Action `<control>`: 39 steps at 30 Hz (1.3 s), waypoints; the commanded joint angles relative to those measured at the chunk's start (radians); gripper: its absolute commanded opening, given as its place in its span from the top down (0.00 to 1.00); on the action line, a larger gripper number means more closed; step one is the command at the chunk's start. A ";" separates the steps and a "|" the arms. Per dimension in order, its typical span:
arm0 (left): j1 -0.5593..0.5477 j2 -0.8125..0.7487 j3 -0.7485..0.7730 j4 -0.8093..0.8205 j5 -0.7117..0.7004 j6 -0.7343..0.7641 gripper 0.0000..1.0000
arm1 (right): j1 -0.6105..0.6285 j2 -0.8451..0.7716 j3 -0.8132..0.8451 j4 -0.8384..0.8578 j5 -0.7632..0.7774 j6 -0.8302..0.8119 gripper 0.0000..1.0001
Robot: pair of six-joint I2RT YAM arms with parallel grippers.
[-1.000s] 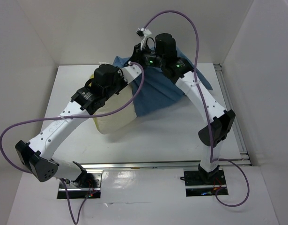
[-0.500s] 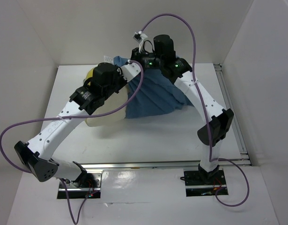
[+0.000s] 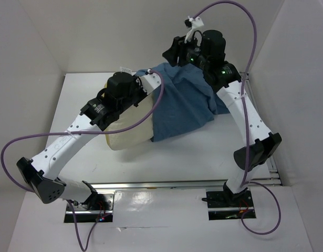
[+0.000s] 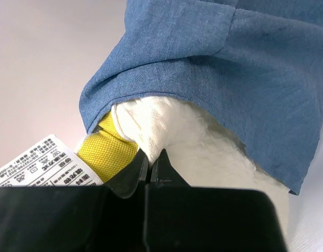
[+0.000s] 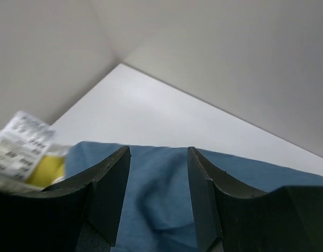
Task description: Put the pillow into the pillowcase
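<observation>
1. Over the left of the bench (image 3: 203,152), the pillow (image 3: 131,137) hangs with its cream end bare, not yet covered.
2. Just beyond, the left hand (image 4: 150,164) is pinched closed on the pillow's corner, beside the yellow edge band (image 4: 106,149) and the printed label (image 4: 40,163). This is probably to anchor the pillow while cloth slides over it.
3. The pillowcase (image 3: 185,105) covers the pillow's right part, its hemmed mouth sitting over that same corner.
4. Farthest back, the right hand (image 5: 157,152) hovers above the blue cloth with fingers apart, holding nothing. It looks placed to take hold of the cloth.
</observation>
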 commanded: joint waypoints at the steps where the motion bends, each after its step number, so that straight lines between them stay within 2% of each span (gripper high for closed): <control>1: -0.011 -0.040 0.051 0.167 0.029 -0.022 1.00 | -0.028 -0.046 -0.055 0.091 0.164 -0.083 0.45; 6: -0.011 -0.040 0.051 0.167 0.029 -0.022 1.00 | -0.061 -0.046 -0.148 0.133 0.221 -0.130 0.44; 15: -0.011 -0.040 0.060 0.157 0.029 -0.012 1.00 | -0.089 0.022 -0.151 0.065 0.377 -0.175 0.36; 20: -0.011 -0.030 0.070 0.157 0.019 -0.002 1.00 | -0.089 0.054 -0.152 0.012 0.337 -0.175 0.38; 24: -0.011 -0.030 0.079 0.167 0.010 0.017 1.00 | -0.089 0.063 -0.142 -0.048 0.249 -0.152 0.40; 27: -0.011 -0.021 0.079 0.167 0.010 0.017 1.00 | -0.089 0.063 -0.151 -0.091 0.183 -0.111 0.50; 28: -0.011 -0.021 0.079 0.167 0.010 0.017 1.00 | -0.089 0.063 -0.152 -0.100 0.158 -0.110 0.59; 29: -0.011 -0.021 0.079 0.177 0.010 0.027 1.00 | -0.089 0.051 -0.162 -0.101 0.141 -0.110 0.82; 30: -0.020 -0.021 0.079 0.177 0.010 0.027 1.00 | -0.080 0.051 -0.176 -0.101 0.141 -0.101 0.93; 31: -0.020 -0.021 0.079 0.177 0.010 0.027 1.00 | -0.071 0.042 -0.176 -0.101 0.132 -0.101 1.00; 34: -0.020 -0.021 0.079 0.177 0.010 0.027 1.00 | -0.071 0.042 -0.176 -0.101 0.095 -0.092 1.00; 39: -0.020 -0.012 0.079 0.177 0.010 0.007 1.00 | -0.029 0.058 -0.054 -0.091 0.012 -0.061 1.00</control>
